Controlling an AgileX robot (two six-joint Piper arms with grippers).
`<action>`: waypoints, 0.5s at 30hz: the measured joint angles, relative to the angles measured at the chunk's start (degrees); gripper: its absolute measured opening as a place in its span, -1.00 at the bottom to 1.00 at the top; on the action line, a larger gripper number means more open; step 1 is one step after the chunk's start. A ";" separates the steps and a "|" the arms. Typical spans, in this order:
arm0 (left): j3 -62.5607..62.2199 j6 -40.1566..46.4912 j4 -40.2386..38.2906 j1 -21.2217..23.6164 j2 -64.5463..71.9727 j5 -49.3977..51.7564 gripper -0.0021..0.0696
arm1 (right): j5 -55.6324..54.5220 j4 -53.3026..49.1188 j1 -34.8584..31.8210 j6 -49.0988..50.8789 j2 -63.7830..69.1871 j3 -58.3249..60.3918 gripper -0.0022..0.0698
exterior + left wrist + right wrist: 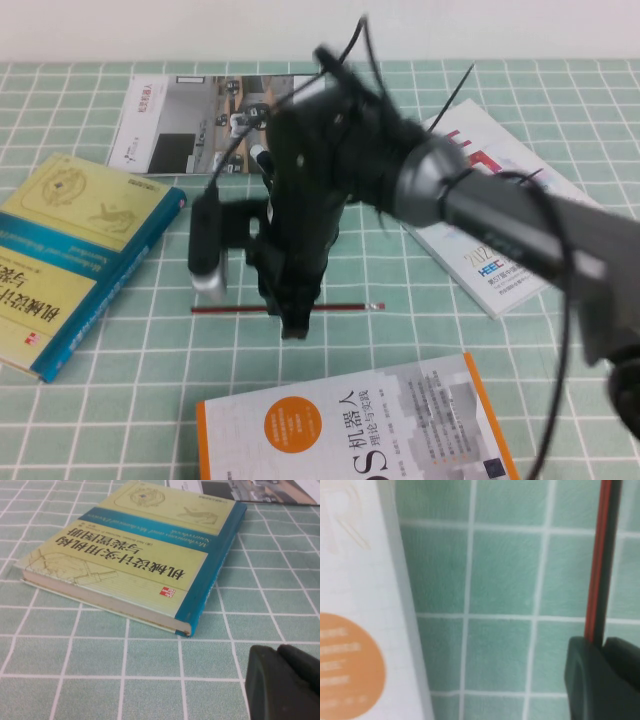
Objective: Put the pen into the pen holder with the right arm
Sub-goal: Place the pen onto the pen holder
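The pen (345, 306) is a thin dark red stick held level above the green tiled cloth, its red tip pointing right. My right arm reaches in from the right, and my right gripper (295, 325) points down onto the pen's middle. In the right wrist view the pen (600, 555) runs straight in between the two black fingers, and the right gripper (602, 647) is shut on it. The pen is lifted off the cloth. The pen holder is hidden, probably behind the arm. My left gripper (278, 651) shows only in its own wrist view, shut and empty, low over the cloth.
A yellow and blue book (70, 250) lies at the left, also seen from the left wrist (150, 555). An orange and white book (380, 430) lies just in front of the pen. A white and red book (480, 200) and a brochure (180, 120) lie further back.
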 joint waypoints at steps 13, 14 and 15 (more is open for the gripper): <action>0.00 0.00 0.00 0.00 0.00 0.00 -0.95 | 0.46 3.79 0.00 5.59 -12.03 0.00 -0.91; 0.00 0.00 0.00 0.00 0.00 0.00 -0.95 | 0.21 3.83 0.00 5.85 -12.70 0.00 -0.91; 0.00 0.00 0.00 0.00 0.00 0.00 -0.95 | -0.33 3.83 0.00 6.38 -13.60 0.00 -0.91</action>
